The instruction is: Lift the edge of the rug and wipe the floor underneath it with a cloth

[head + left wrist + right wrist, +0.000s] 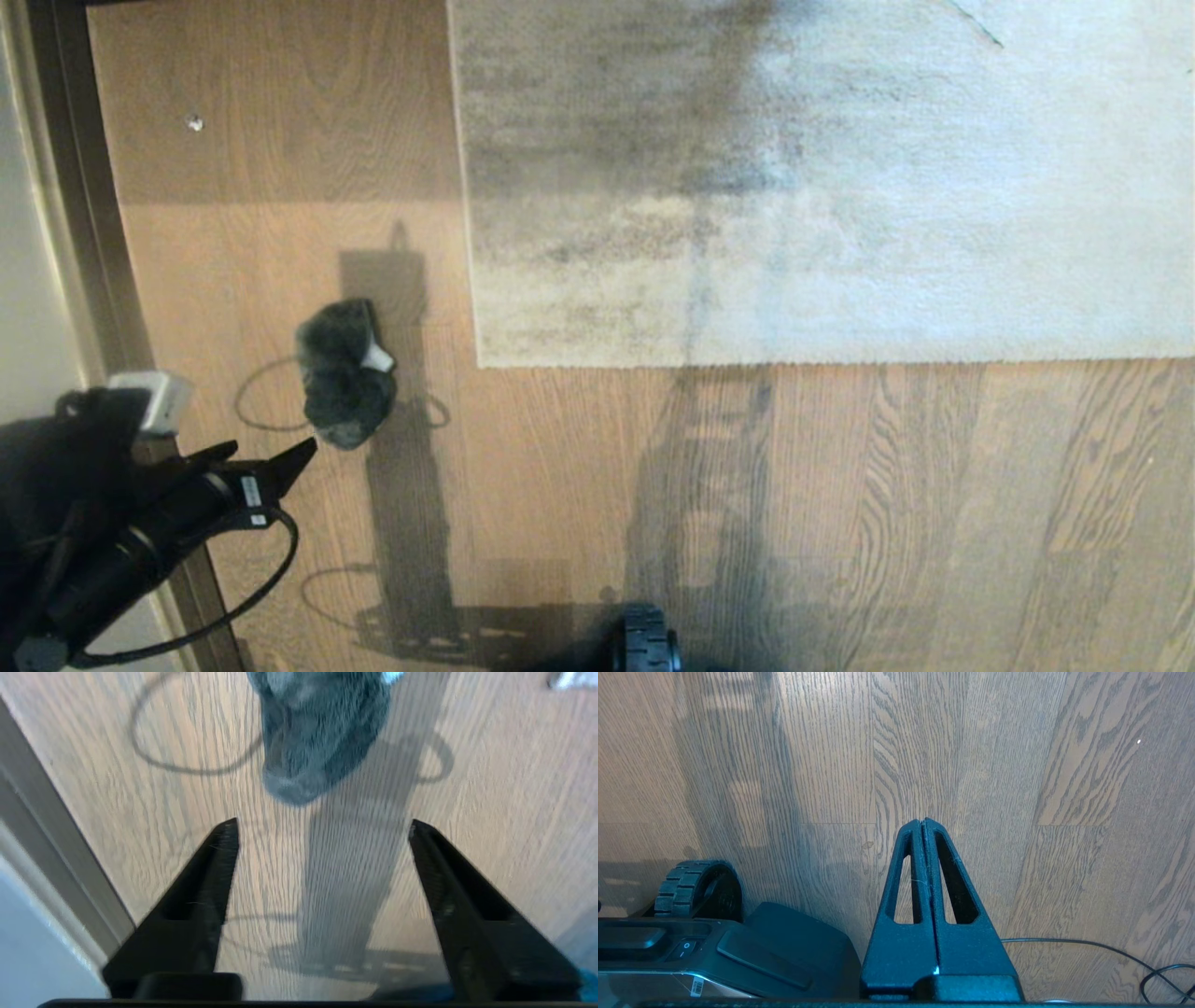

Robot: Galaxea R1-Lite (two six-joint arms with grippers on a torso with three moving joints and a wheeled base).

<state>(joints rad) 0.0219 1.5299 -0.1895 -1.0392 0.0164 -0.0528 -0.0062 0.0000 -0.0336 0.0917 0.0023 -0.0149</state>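
The grey-beige rug lies flat on the brown wood floor. Its near rug edge runs straight and ends in a corner. The small fuzzy dark grey cloth is bunched on the bare floor left of that corner, with a white bit showing. My left gripper hovers open just short of the cloth, nothing between its fingers. In the left wrist view the cloth lies ahead of the open left gripper, apart from both tips. My right gripper is shut and empty over the floor, beside the robot's base.
A dark baseboard strip and pale wall run along the left. The base's wheel sits at the near edge, also the wheel in the right wrist view. A black cable lies on the floor there. A cable loop hangs off my left arm.
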